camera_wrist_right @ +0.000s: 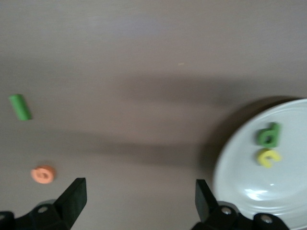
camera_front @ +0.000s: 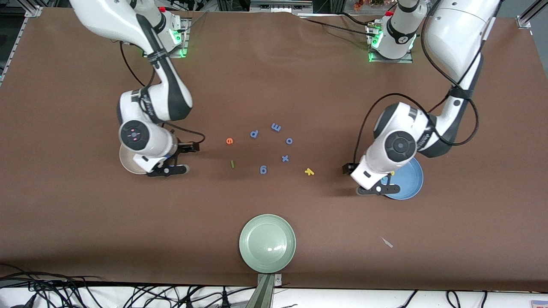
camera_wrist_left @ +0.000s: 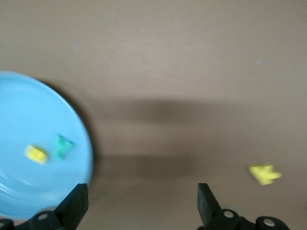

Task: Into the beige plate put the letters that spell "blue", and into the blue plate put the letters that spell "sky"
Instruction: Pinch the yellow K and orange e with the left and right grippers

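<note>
Right wrist view shows the right gripper (camera_wrist_right: pixel 136 201) with its jaws wide and nothing in them, over the bare counter (camera_wrist_right: pixel 144 57) just beside the beige plate (camera_wrist_right: pixel 230 177). Two letters lie in that plate, the green b (camera_wrist_right: pixel 268 134) and the yellow u (camera_wrist_right: pixel 267 157), so half of "blue" is done. The olive-green l (camera_front: pixel 232 164) and the orange e (camera_front: pixel 230 140) lie out on the counter, waiting to be picked up. The left gripper (camera_wrist_left: pixel 141 203) also has wide, empty jaws, over the counter at the rim of the blue plate (camera_wrist_left: pixel 29 110). In that plate sit the yellow s (camera_wrist_left: pixel 36 154) and the teal y (camera_wrist_left: pixel 62 146). The yellow k (camera_front: pixel 309 172) is on the counter, near the blue plate. So three letters are left to move. The blue letters (camera_front: pixel 276 127) and the green plate (camera_front: pixel 267 243) are not part of the job.
</note>
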Controlling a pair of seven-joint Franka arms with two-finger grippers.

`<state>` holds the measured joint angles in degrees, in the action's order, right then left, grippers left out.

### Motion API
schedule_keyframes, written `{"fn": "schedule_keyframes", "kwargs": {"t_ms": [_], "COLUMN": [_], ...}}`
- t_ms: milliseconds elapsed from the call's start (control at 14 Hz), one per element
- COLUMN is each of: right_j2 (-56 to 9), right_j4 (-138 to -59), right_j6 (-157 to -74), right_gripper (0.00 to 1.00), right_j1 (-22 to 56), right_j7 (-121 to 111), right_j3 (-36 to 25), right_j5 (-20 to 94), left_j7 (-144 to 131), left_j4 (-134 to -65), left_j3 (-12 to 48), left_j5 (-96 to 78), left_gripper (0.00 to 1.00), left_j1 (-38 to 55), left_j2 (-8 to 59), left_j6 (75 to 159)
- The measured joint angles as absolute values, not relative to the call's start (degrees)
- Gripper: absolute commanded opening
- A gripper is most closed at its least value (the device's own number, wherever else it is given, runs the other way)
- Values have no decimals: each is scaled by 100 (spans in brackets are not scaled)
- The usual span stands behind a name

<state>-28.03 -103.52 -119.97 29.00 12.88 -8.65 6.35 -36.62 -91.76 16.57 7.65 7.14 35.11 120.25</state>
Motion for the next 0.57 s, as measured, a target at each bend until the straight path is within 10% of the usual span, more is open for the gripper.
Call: {"fn": "schedule_keyframes", "kwargs": {"t_ms": [570], "right_j2": [-2966], "right_j4": [-10934], "right_j6": [-13467], "right_gripper": [100], "right_j1": [3576], "right_j7": [2831], "right_j3": [-526], "right_j5": [641], "left_j7": [-6992], "left_j4": [-7932], "left_j3": [1655], "left_j5": [531], "left_gripper": [80], "left_j1": [1630], "left_j2": [4940], "left_j6": [12401]}}
